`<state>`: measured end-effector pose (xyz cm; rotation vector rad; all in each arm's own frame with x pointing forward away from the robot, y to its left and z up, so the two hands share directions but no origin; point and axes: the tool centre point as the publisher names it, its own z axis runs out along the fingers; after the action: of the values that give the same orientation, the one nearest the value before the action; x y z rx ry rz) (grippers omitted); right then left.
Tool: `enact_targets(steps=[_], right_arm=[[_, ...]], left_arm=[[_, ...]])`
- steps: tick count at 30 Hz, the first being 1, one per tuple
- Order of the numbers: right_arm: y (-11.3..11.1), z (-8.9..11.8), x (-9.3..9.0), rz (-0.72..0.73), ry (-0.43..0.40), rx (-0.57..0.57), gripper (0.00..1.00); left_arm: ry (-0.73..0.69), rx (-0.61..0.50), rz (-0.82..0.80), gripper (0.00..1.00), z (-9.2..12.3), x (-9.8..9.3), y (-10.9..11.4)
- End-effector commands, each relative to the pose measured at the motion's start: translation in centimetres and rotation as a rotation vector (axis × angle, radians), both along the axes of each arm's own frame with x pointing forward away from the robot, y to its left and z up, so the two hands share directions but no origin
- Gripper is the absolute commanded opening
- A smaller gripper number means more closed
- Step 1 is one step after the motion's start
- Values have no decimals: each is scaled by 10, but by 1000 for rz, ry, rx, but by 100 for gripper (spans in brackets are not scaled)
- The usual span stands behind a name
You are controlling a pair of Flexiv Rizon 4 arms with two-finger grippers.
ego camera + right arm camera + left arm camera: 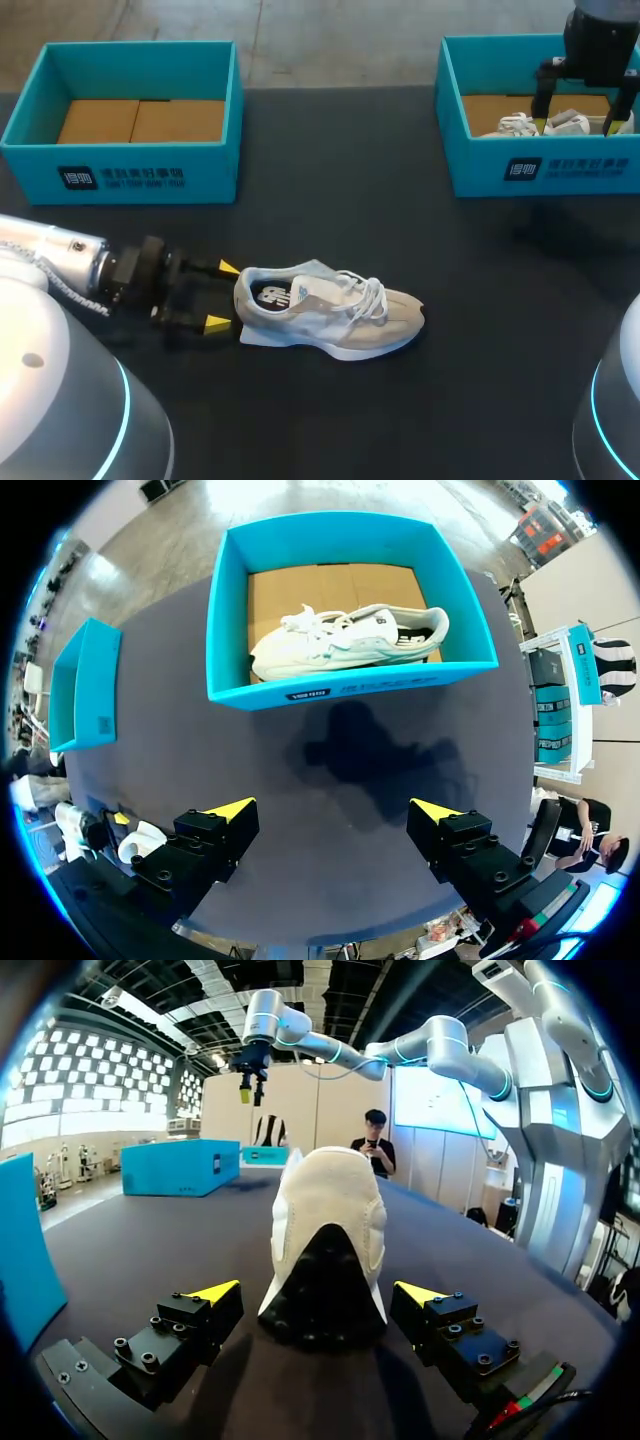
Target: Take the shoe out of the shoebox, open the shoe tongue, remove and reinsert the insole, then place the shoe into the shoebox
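Head view: your left gripper (222, 296) stands released, not touching the shoe (330, 310), which lies on the table (400, 420) heel toward it, long axis running left to right. Your right gripper (577, 122), also released, hangs well apart over the table in front of the right shoebox (480, 165).

The shoebox (30, 165) label (122, 178) print is partly readable.

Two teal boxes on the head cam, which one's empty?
The left shoebox: only its bare cardboard floor shows. The right shoebox holds a white shoe.
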<state>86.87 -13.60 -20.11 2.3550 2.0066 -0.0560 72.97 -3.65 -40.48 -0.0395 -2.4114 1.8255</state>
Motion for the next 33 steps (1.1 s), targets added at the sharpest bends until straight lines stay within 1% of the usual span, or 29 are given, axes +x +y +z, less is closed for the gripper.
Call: enact_targets(steps=[1,9,22,28,33], right_arm=[[-1,-1,-1,0,-3,1,100],[-1,-1,-1,0,-3,1,100],[-1,-1,-1,0,-3,1,100],[-1,-1,-1,0,-3,1,100],[-1,-1,-1,0,-3,1,100]], left_arm=[[2,-2,-4,100,-3,1,-2],[4,-10,-15,100,-6,-5,-1],[11,-27,-26,100,-8,-8,-2],[15,-35,-22,100,-9,-6,3],[19,-42,-23,100,-11,-7,1]])
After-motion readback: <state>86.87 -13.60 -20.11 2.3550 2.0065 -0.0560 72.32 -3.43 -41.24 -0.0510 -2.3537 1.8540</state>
